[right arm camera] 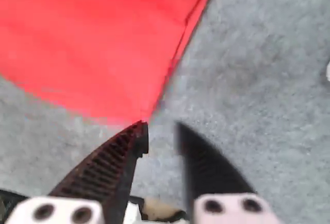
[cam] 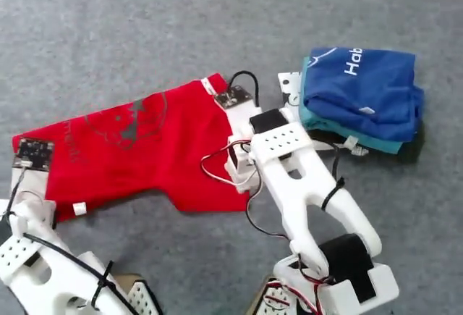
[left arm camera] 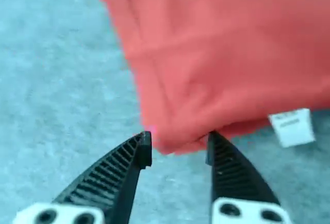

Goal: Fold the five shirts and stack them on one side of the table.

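Two arms flank one red fabric shirt (cam: 137, 148) lying on the grey felt tabletop (cam: 108, 40).
We see our left gripper (left arm camera: 178, 144) about half open, a shirt corner just ahead of its tips, unclamped. Our right gripper (right arm camera: 160, 131) is narrowly parted and holds nothing, with the shirt's edge at one tip. Beside it, a folded blue shirt (cam: 362, 90) tops a folded teal shirt (cam: 340, 130).
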Robot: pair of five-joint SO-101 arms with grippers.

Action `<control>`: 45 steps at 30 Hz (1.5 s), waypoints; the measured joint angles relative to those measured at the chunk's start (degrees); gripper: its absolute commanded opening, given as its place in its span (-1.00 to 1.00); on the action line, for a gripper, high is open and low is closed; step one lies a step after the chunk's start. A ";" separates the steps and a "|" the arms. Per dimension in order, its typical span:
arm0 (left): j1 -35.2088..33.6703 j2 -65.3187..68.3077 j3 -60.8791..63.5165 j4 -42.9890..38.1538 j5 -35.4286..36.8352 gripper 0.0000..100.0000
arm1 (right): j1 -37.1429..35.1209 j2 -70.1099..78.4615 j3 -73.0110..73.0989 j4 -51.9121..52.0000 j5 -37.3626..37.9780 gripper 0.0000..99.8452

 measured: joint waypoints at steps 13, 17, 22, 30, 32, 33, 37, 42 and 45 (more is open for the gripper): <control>-12.40 0.00 -9.93 2.99 -20.84 -0.64 | 3.87 0.00 -18.64 5.19 4.13 -0.58; -10.29 0.00 -16.00 6.77 -16.09 -0.95 | 3.87 1.76 -25.23 2.90 4.04 -0.96; 2.55 3.43 -23.47 8.97 2.46 -0.94 | 3.87 12.40 -34.81 -1.32 2.99 -0.97; 14.42 27.34 -25.41 -10.37 24.26 -0.94 | 3.78 39.12 -59.16 -2.73 -4.66 -0.97; 15.03 35.16 -26.81 -16.62 25.14 -0.94 | 3.43 45.98 -66.02 -2.73 -5.19 -0.97; 15.03 39.03 -27.87 -19.25 25.32 -0.94 | 3.34 49.58 -69.54 -2.73 -5.45 -0.97; 14.59 52.57 -33.85 -23.38 25.49 -0.94 | 3.60 63.65 -83.16 -2.90 -5.63 -0.97; 12.31 64.79 -41.76 -24.09 25.49 -0.94 | 4.13 80.00 -102.07 -2.81 -5.63 -0.97; 12.13 69.45 -45.45 -24.18 25.49 -0.94 | 5.10 87.82 -113.76 -2.81 -5.63 -0.97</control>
